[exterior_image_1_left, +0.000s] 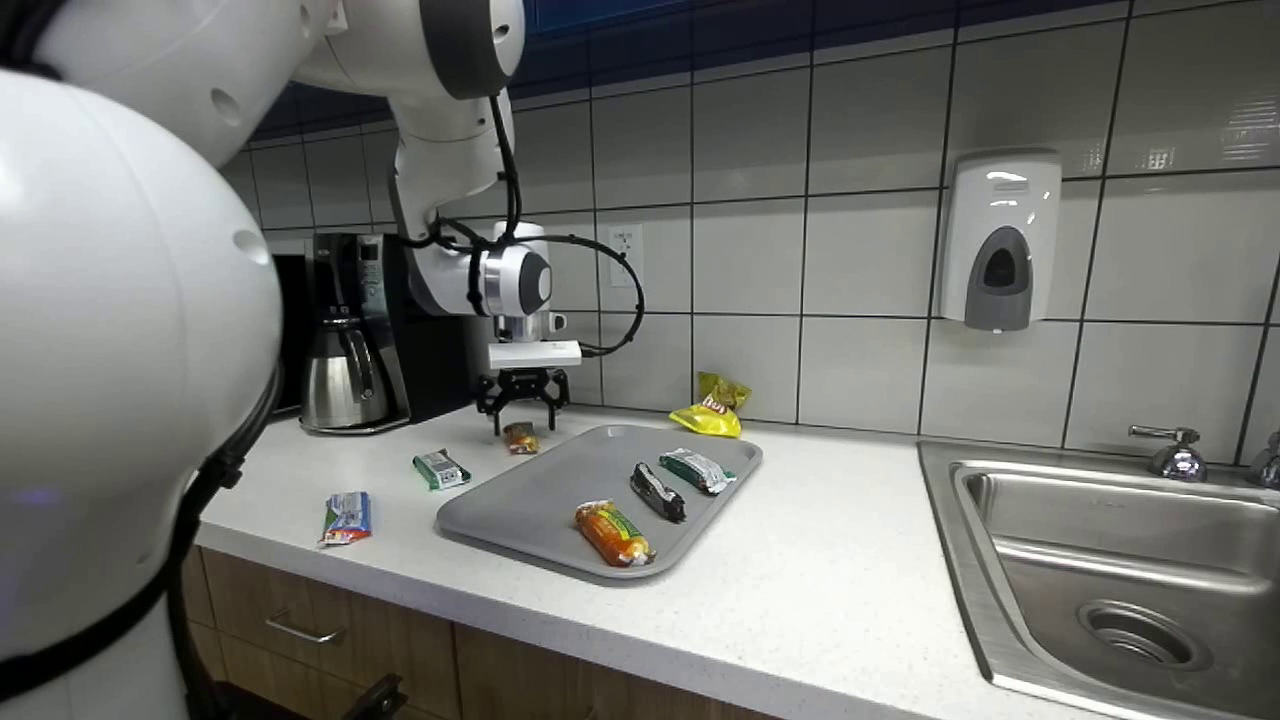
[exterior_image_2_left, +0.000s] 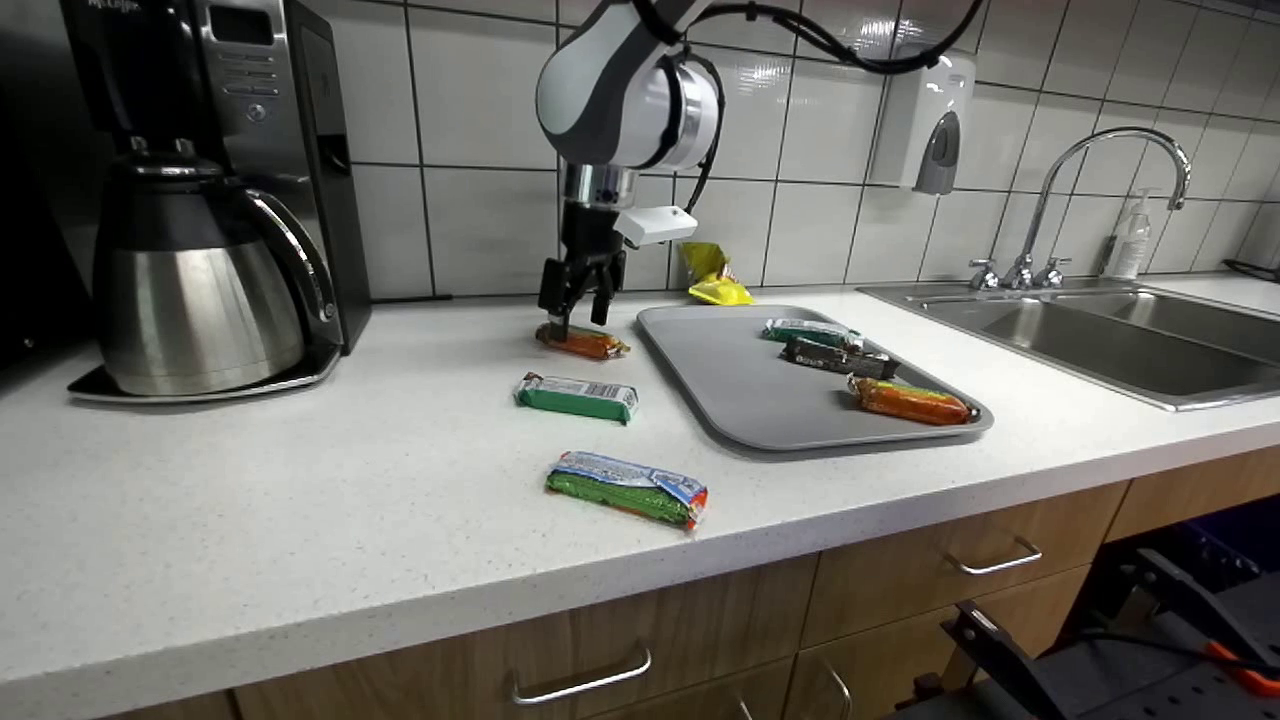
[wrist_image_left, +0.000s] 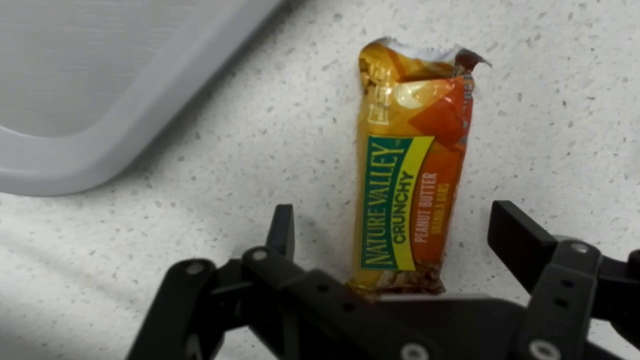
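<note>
Orange and green over speckled white

The gripper (wrist_image_left: 393, 215) is black. The peanut butter granola bar (wrist_image_left: 415, 150) is orange and gold, banded green and yellow. The countertop (exterior_image_2_left: 300, 520) is white flecked with grey; the tray (exterior_image_1_left: 540, 490), grey. Wall tiles (exterior_image_1_left: 870, 250) are pale, gridded with dark lines. The snack bag (exterior_image_1_left: 708, 418) is yellow, its blurred lettering perhaps red.

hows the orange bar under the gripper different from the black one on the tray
Wrapper: the orange bar is orange and yellow with a green brand panel; the black bar is mostly black.
Place: the orange bar lies on the white counter; the black bar lies on the gray tray.
Gripper: the gripper is open over the orange bar; the black bar lies apart from it.
Shared: both are wrapped bars lying down.
</note>
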